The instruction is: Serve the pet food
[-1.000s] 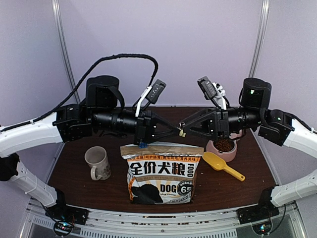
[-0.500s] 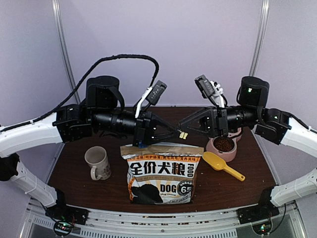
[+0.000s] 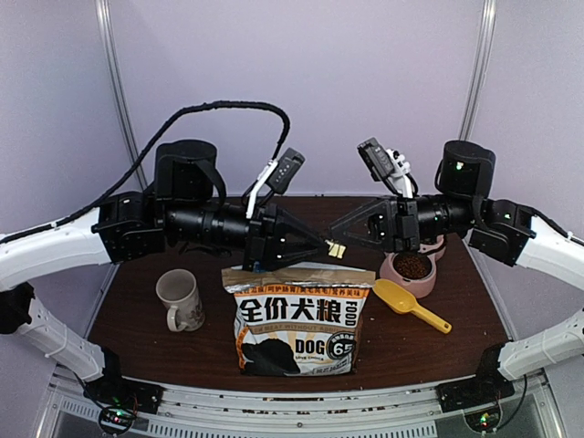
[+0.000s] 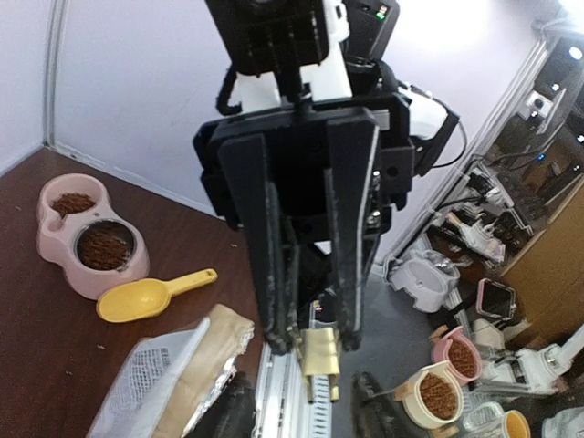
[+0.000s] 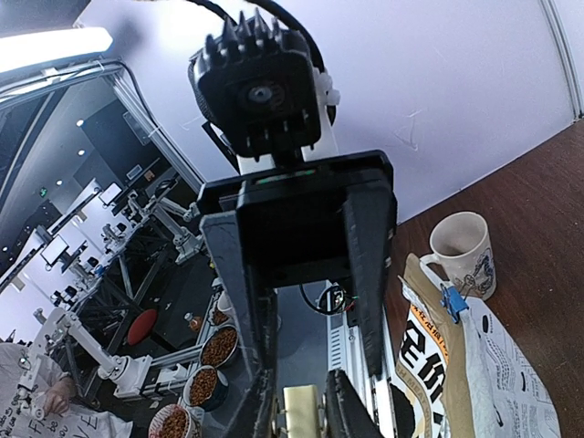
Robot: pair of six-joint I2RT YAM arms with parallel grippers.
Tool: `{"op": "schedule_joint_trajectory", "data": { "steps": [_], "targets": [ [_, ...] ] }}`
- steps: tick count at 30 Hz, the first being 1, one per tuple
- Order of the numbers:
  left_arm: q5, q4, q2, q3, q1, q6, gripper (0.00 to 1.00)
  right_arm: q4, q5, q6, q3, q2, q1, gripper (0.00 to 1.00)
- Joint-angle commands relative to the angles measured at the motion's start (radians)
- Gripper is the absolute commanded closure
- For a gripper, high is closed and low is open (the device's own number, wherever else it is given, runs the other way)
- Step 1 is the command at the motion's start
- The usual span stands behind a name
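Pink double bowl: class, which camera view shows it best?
Left wrist: the pink bowl is whole, kibble in both compartments. Top external shows it partly hidden behind the right arm. Right wrist misses it.

Walls: pale lilac panels (image 3: 292,73) at the back and on both sides, plain.
Posts: slim metal upright (image 3: 116,100) in the back left corner; second upright (image 3: 476,82) at back right.
Table: dark brown wood-grain top (image 3: 128,319).
Front rail: slotted aluminium rail (image 3: 292,401) along the near edge.
Floor: grey flooring (image 4: 397,333) past the table edge.
Light: bright ceiling strip (image 5: 55,50).
Hall beyond: metal truss frames (image 5: 155,274), detail blurred.
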Motion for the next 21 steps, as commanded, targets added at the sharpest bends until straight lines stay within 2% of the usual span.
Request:
{"op": "schedule_joint_trajectory", "data": {
  "steps": [1, 3, 6, 10, 15, 21],
  "targets": [
    [-0.112, -0.037, -0.076, -0.019, 0.013, 0.052, 0.40, -0.024, 0.029, -0.060, 0.037, -0.009, -0.001, 0.99],
    [-0.155, -0.072, -0.115, -0.043, 0.034, 0.075, 0.32, -0.111, 0.082, -0.129, 0.073, 0.009, 0.000, 0.99],
    [-0.168, -0.089, -0.188, -0.122, 0.102, 0.093, 0.25, -0.233, 0.161, -0.219, 0.138, 0.061, -0.001, 1.00],
    [-0.107, -0.105, -0.257, -0.250, 0.235, 0.106, 0.22, -0.305, 0.255, -0.282, 0.208, 0.140, 0.000, 1.00],
    [-0.059, -0.130, -0.315, -0.353, 0.310, 0.139, 0.25, -0.356, 0.310, -0.337, 0.284, 0.245, 0.006, 1.00],
    [-0.042, -0.154, -0.327, -0.388, 0.323, 0.152, 0.41, -0.364, 0.330, -0.358, 0.336, 0.338, 0.027, 1.00]
  ]
}}
